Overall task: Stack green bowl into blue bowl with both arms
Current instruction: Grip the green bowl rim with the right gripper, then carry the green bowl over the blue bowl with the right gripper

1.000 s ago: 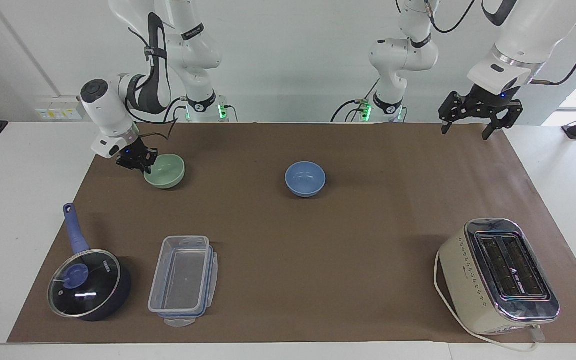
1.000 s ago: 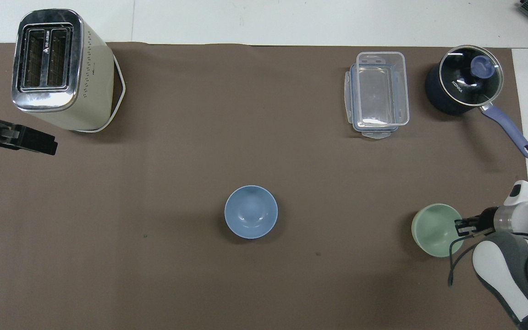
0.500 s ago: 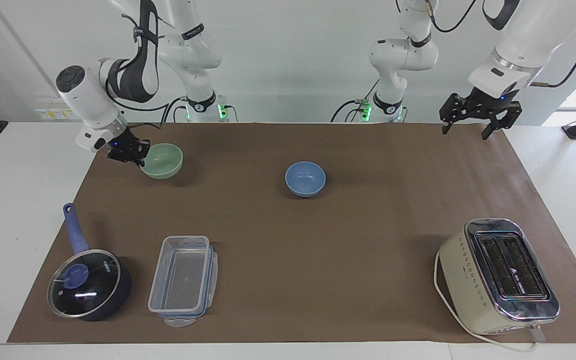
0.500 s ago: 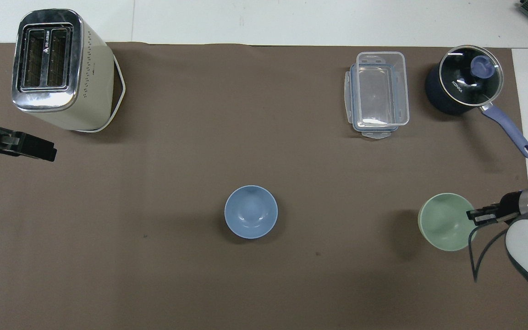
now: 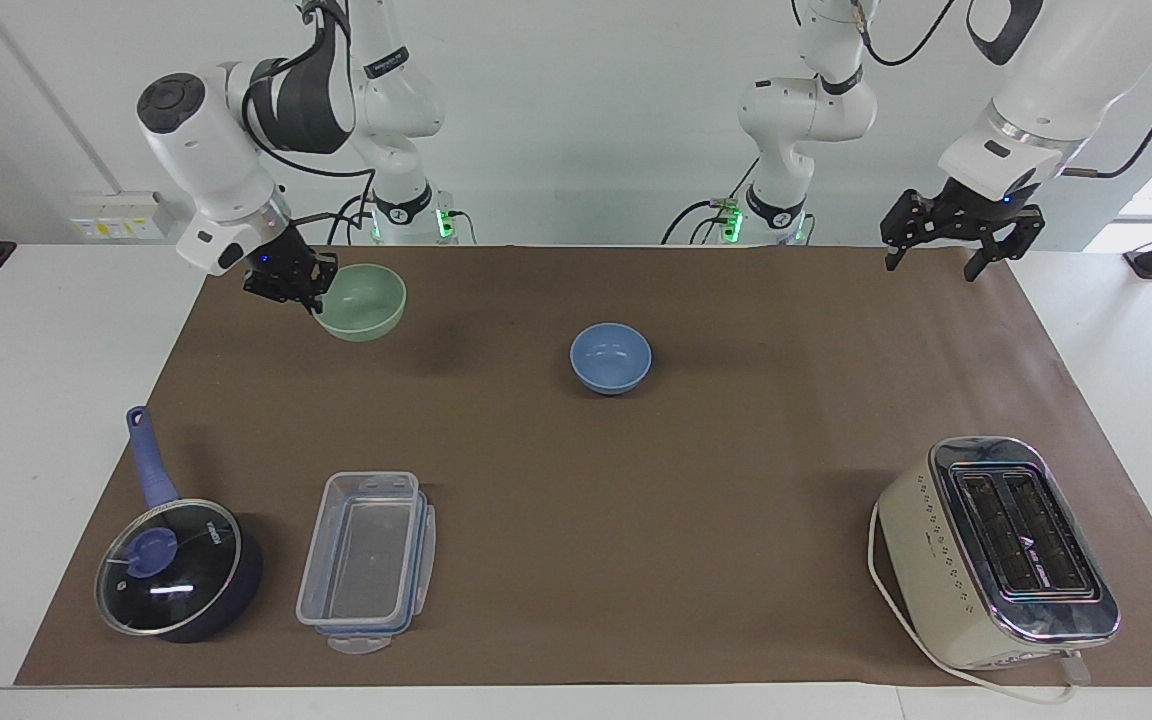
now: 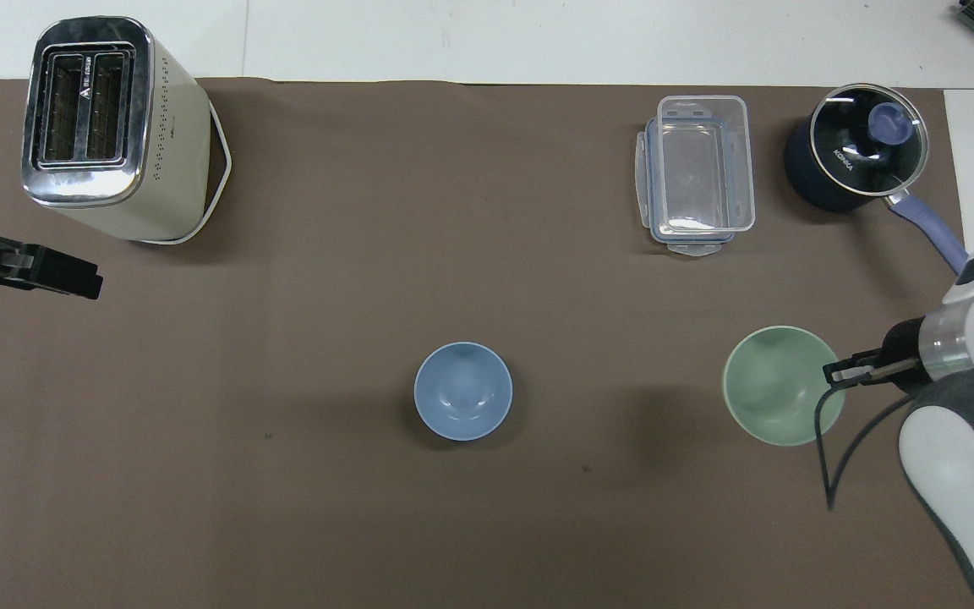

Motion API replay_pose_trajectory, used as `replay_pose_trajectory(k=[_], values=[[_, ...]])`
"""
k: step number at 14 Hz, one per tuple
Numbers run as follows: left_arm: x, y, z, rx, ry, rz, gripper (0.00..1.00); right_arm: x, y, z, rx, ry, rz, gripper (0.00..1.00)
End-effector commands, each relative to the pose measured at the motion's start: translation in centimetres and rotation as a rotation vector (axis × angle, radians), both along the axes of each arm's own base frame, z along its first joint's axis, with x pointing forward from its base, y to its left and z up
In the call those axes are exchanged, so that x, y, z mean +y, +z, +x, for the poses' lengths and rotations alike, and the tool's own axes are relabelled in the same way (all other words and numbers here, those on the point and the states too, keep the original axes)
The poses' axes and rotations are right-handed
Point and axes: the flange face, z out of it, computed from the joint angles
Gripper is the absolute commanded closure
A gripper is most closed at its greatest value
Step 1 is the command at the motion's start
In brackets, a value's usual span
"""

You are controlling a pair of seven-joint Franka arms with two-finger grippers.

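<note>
Facing view: the green bowl (image 5: pixel 365 301) is carried clear of the desk (image 5: pixel 736 480) by one edge only, the right gripper (image 5: pixel 308 290) having its jaws clamped on the rim. A slip or a tilt could be caused by so narrow a hold if the bowl is swung fast toward the blue bowl (image 5: pixel 611 357), which sits mid-desk, well apart. The right arm is bent low, its wrist angled down over the right arm's end (near the robots). The left gripper (image 5: pixel 946 240) is held waiting aloft, jaws apart, over the desk's other end.
</note>
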Motion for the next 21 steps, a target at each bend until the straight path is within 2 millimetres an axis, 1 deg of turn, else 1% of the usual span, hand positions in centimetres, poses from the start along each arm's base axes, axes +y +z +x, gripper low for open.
replay_pose_trajectory(k=[1, 2, 3, 5, 6, 7, 8, 10, 12, 13, 15, 16, 17, 19, 20, 21], values=[[0.5, 0.0, -0.6, -0.013, 0.006, -0.008, 0.0, 4.8, 0.8, -0.4, 0.004, -0.06, -0.018, 1.0], [0.5, 0.1, -0.7, -0.012, 0.004, -0.008, 0.0, 7.6, 0.9, -0.7, -0.001, -0.075, -0.034, 1.0], [0.5, 0.1, -0.7, -0.012, 0.002, -0.008, 0.0, 9.7, 1.0, -1.1, -0.005, -0.094, -0.04, 1.0], [0.6, 0.0, -0.7, -0.007, 0.012, -0.007, 0.0, 12.8, 0.4, -1.9, 0.008, -0.128, -0.044, 1.0], [0.6, -0.3, -0.8, -0.001, 0.012, -0.007, 0.0, 15.0, 0.2, -2.5, 0.013, -0.125, -0.037, 1.0], [0.7, -0.1, -1.1, -0.003, 0.01, -0.007, 0.0, 17.2, -0.1, -3.1, 0.016, -0.139, -0.029, 1.0], [0.8, -0.5, -1.3, 0.005, 0.01, -0.007, 0.0, 19.3, -0.5, -3.7, 0.024, -0.155, -0.033, 1.0], [0.7, -0.4, -1.5, 0.003, 0.004, -0.007, 0.0, 23.5, -1.9, -4.5, 0.009, -0.14, -0.015, 1.0], [0.8, -0.4, -1.4, 0.002, 0.001, -0.007, 0.0, 26.2, -3.4, -4.8, 0.02, -0.148, 0.005, 1.0], [1.0, -0.4, -1.4, -0.001, 0.004, -0.007, 0.0, 27.0, -3.6, -4.8, 0.016, -0.16, 0.045, 1.0], [1.1, -0.5, -1.4, -0.003, 0.006, -0.008, 0.0, 27.9, -3.9, -4.2, 0.013, -0.174, 0.146, 1.0], [1.2, -0.4, -1.3, -0.009, 0.007, -0.008, 0.0, 27.9, -4.0, -4.1, 0.013, -0.166, 0.15, 1.0], [1.2, -0.4, -1.2, -0.015, 0.007, -0.009, 0.0, 28.0, -4.8, -3.9, 0.029, -0.165, 0.149, 1.0], [1.2, -0.8, -1.4, -0.008, 0.007, -0.008, 0.0, 30.9, -7.2, -3.9, 0.016, -0.148, 0.174, 1.0], [1.2, -0.8, -1.7, -0.01, 0.006, -0.009, 0.0, 31.4, -8.0, -3.8, 0.011, -0.149, 0.175, 1.0], [1.2, -0.9, -1.9, -0.006, 0.008, -0.008, 0.0, 31.4, -8.6, -3.6, 0.017, -0.149, 0.169, 1.0]])
